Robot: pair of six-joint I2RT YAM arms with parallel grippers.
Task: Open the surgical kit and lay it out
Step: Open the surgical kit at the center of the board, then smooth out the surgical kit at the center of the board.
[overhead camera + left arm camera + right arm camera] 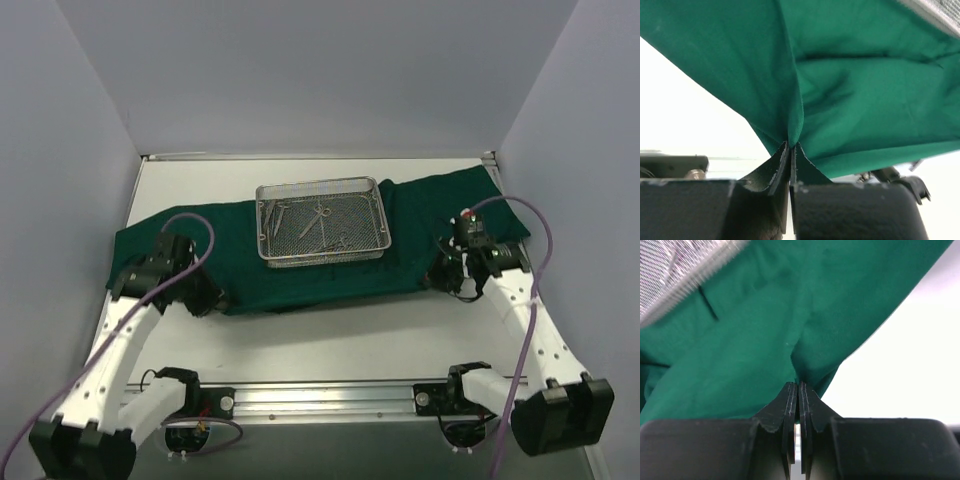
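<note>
The dark green cloth drape lies spread across the white table, with the silver wire-mesh tray standing on its middle. Several thin steel instruments lie inside the tray. My left gripper is at the drape's near left edge, shut on a pinch of the green cloth; the gripper holds a fold between its tips. My right gripper is at the drape's near right edge, shut on the drape; its tips pinch a fold of cloth. A corner of the tray shows at the upper left.
White walls close in the table on the left, back and right. The metal rail with both arm bases runs along the near edge. Purple cables loop over each arm. Bare white table lies between the drape and the rail.
</note>
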